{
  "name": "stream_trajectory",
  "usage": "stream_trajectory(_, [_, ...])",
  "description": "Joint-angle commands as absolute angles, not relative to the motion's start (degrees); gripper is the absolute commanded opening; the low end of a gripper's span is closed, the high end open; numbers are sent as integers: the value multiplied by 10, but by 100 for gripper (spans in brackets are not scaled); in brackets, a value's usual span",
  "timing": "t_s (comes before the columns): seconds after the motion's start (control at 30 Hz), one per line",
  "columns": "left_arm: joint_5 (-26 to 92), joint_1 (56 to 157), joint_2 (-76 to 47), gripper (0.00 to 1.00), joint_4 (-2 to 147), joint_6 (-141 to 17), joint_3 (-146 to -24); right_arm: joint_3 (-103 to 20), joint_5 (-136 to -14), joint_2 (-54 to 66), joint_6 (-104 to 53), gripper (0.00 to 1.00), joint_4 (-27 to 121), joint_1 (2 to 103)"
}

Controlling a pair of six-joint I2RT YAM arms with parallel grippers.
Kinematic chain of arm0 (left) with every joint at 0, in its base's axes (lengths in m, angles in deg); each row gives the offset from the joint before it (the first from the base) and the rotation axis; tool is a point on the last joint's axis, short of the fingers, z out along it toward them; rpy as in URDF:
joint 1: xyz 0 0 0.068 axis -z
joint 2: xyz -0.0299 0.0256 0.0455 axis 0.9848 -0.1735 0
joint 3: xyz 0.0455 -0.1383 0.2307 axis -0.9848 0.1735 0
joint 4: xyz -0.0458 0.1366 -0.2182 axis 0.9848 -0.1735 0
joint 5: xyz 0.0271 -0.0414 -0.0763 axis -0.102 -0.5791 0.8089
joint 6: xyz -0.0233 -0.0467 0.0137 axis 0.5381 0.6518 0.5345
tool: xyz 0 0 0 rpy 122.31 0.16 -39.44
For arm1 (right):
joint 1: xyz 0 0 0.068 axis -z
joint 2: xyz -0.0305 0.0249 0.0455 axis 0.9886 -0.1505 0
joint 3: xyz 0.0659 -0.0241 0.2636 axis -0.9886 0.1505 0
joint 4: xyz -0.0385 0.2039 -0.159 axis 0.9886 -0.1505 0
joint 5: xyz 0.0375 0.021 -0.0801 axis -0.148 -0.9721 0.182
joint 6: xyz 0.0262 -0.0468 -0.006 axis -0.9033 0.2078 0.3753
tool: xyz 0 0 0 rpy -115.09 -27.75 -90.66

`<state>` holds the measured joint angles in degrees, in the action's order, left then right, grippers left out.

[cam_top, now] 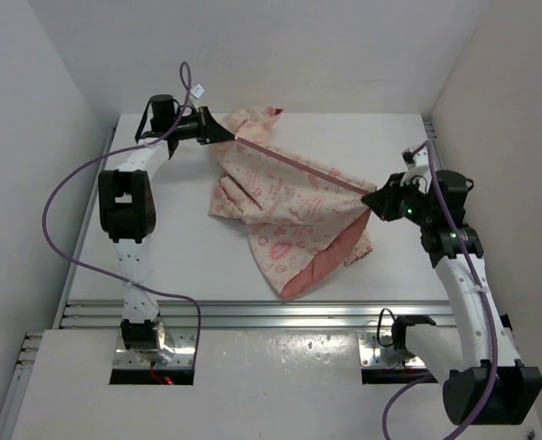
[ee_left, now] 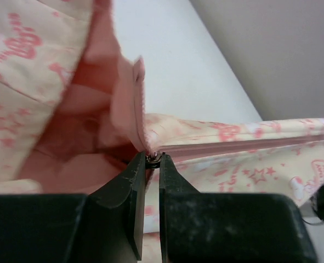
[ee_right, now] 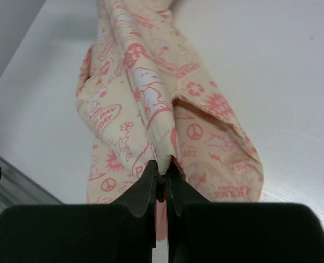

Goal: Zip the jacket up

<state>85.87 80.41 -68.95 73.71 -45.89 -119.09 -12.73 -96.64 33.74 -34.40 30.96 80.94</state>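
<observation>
The jacket point(cam_top: 289, 206), cream with pink print and salmon lining, hangs stretched between my two grippers above the table. Its pink zipper point(cam_top: 298, 163) runs taut as a straight line from upper left to right. My left gripper point(cam_top: 223, 131) is at the far left end, shut on the small dark zipper pull point(ee_left: 152, 159), with the closed pink zipper point(ee_left: 249, 143) running off to the right. My right gripper point(cam_top: 373, 197) is shut on the jacket's hem edge point(ee_right: 164, 156) at the zipper's other end; the jacket point(ee_right: 145, 98) stretches away from it.
The white table point(cam_top: 160, 266) is walled by white panels at the back and sides. An aluminium rail point(cam_top: 271, 316) runs along the near edge. Purple cables point(cam_top: 60, 197) loop off both arms.
</observation>
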Motion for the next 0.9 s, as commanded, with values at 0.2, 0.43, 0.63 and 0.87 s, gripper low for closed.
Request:
stream_trajectory(0.2, [605, 703, -699, 0, 729, -572, -1264, -130, -941, 345, -340, 0, 278, 955])
stream_trajectory(0.43, [594, 696, -688, 10, 724, -599, -1270, -134, -938, 313, -362, 0, 295, 1003])
stream_trajectory(0.63, [623, 710, -614, 92, 667, -650, -1259, -225, -976, 247, -376, 79, 295, 1001])
stream_trajectory(0.87, [514, 761, -501, 100, 479, -787, -1248, -338, -1004, 145, -293, 100, 212, 960])
